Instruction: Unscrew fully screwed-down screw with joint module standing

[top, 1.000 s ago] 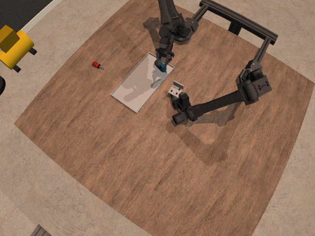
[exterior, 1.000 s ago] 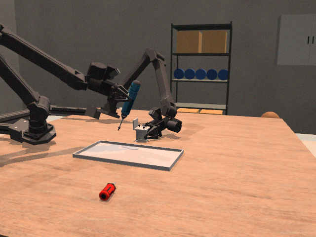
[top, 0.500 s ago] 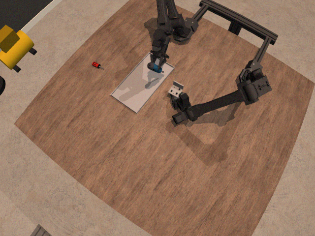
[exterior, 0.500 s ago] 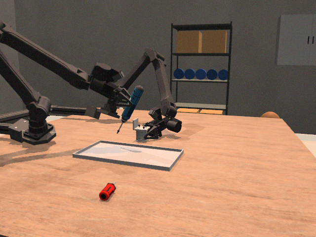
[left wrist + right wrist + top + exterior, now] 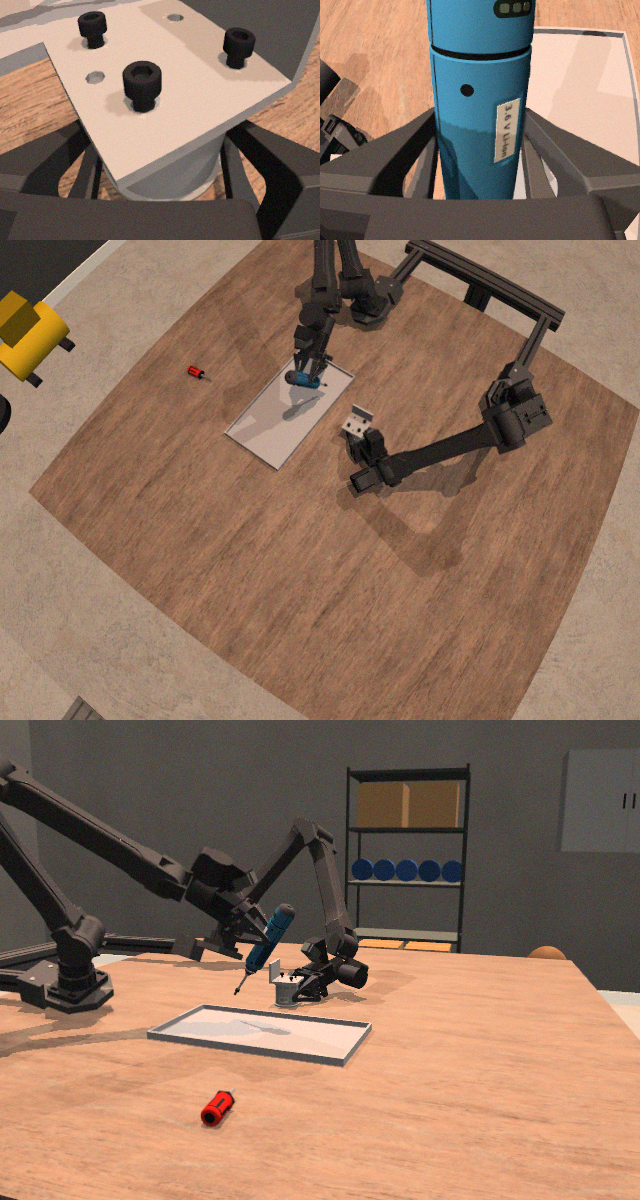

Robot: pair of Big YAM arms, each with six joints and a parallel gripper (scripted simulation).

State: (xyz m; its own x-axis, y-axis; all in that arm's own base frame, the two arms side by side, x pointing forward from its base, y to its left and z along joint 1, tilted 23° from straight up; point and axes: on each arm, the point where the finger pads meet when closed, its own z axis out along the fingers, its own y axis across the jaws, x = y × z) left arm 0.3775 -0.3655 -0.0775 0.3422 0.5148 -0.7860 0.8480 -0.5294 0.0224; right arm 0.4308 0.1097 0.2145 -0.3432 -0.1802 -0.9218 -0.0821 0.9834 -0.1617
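The joint module (image 5: 284, 992) stands on the table with its white L-shaped bracket (image 5: 357, 420) on top. In the left wrist view the bracket plate (image 5: 167, 87) carries three black socket screws (image 5: 142, 83), all with their heads above the plate, and two empty holes. My left gripper (image 5: 363, 442) is shut on the module's grey cylinder (image 5: 176, 176), low at the table. My right gripper (image 5: 310, 365) is shut on the blue electric screwdriver (image 5: 482, 80). It holds the tool tilted in the air (image 5: 267, 939), tip down over the tray's far end, to the side of the module.
A shallow grey tray (image 5: 289, 413) lies beside the module and also shows in the exterior view (image 5: 261, 1032). A small red screwdriver (image 5: 196, 373) lies on the table beyond the tray. A black frame (image 5: 485, 283) stands at the table's back edge.
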